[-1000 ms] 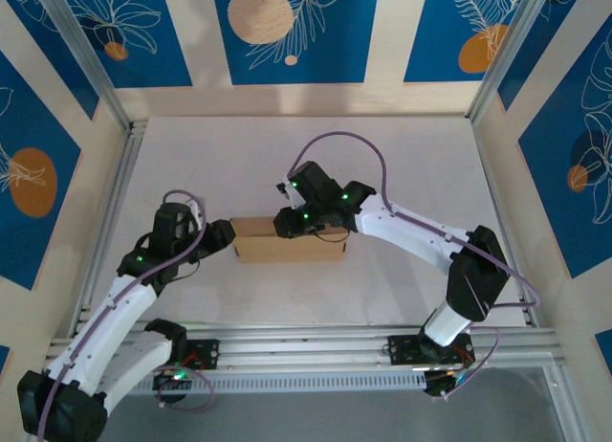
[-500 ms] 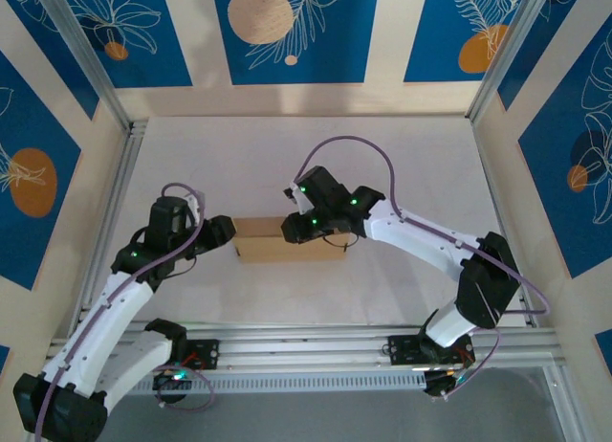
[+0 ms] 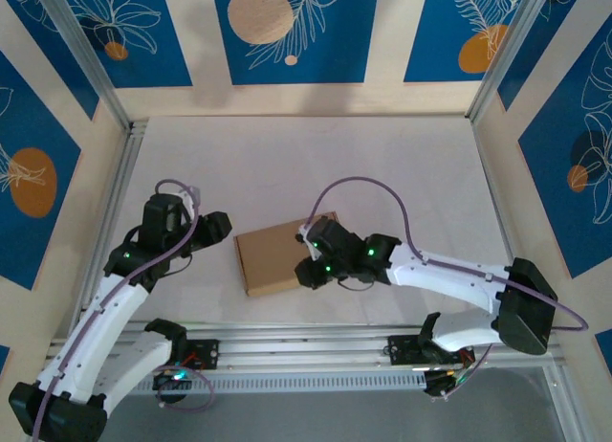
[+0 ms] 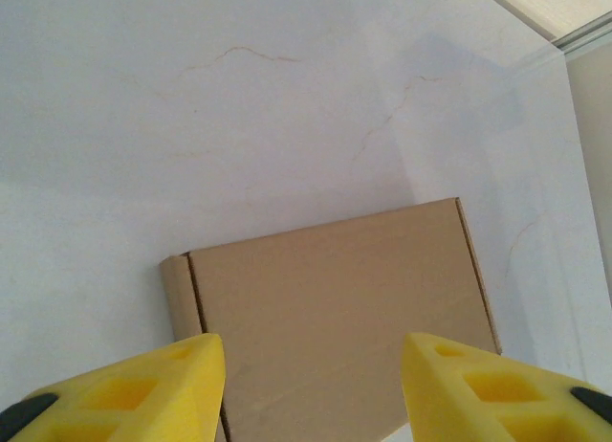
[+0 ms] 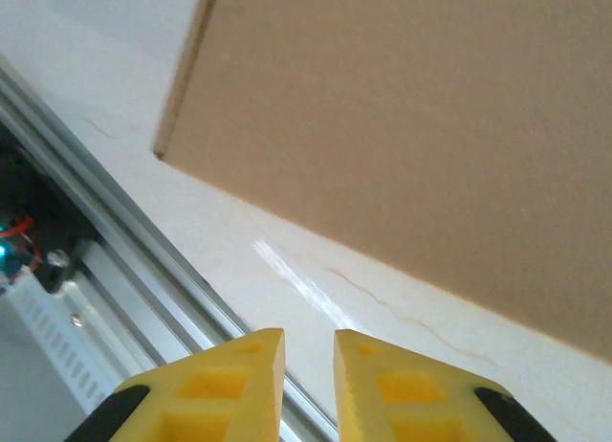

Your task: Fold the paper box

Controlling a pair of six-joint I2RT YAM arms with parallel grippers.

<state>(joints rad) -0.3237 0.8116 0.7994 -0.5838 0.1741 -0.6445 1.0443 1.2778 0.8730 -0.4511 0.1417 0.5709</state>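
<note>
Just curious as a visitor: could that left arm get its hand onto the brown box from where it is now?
Probably yes. The left hand is open and faces the paper box, with bare table and nothing else between them.

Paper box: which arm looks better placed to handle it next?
Probably the left. The left gripper faces the closed paper box with jaws part open. The right gripper is nearly closed, pointing at bare table beside the box's edge.

My arms are white shells with black joints, small green lights and looping purple cables; my fingers [image 4: 143, 385] are yellow blocks with moulded recesses.
</note>
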